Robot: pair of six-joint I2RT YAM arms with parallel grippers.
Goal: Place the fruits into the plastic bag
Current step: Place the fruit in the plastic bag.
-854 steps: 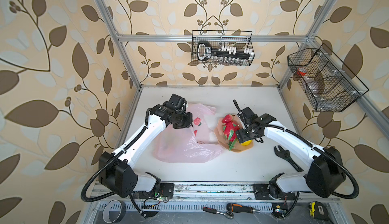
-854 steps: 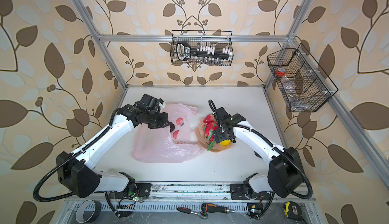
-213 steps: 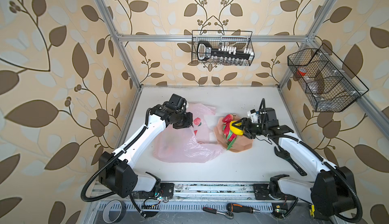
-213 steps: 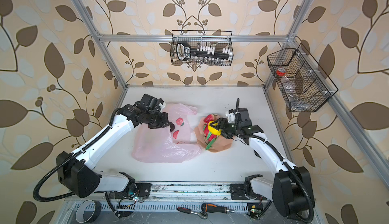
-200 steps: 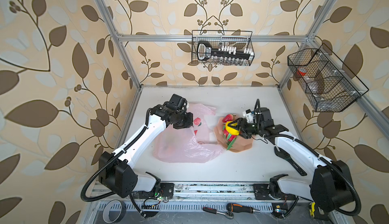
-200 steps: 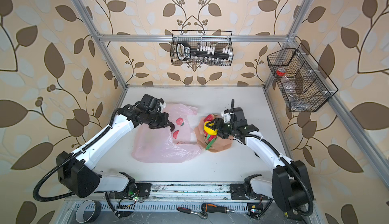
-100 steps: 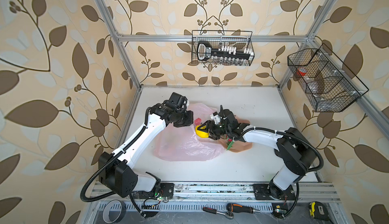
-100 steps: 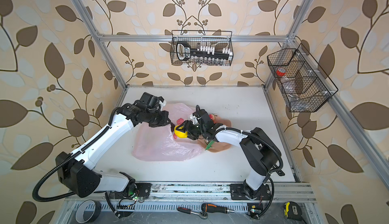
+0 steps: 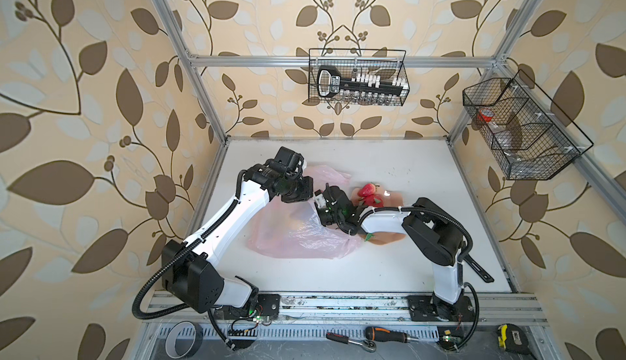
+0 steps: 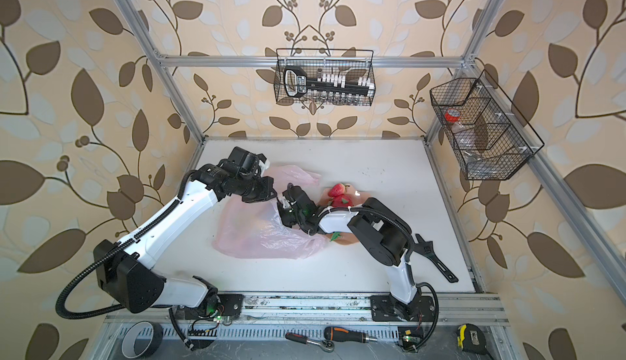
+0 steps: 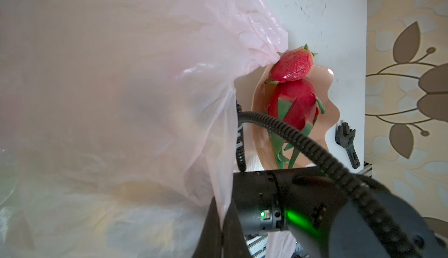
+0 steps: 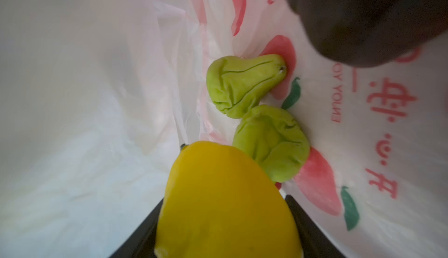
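Now | plastic bag (image 9: 294, 236) covers right claw (image 12: 225, 225), lemon (image 12: 225, 196) | wrench (image 11: 347, 145) near plate (image 11: 326, 125)

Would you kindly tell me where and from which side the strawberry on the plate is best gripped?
Probably from above, across the broad red middle of the strawberry: it lies on its side against the dragon fruit, top exposed, the plate rim beside it.
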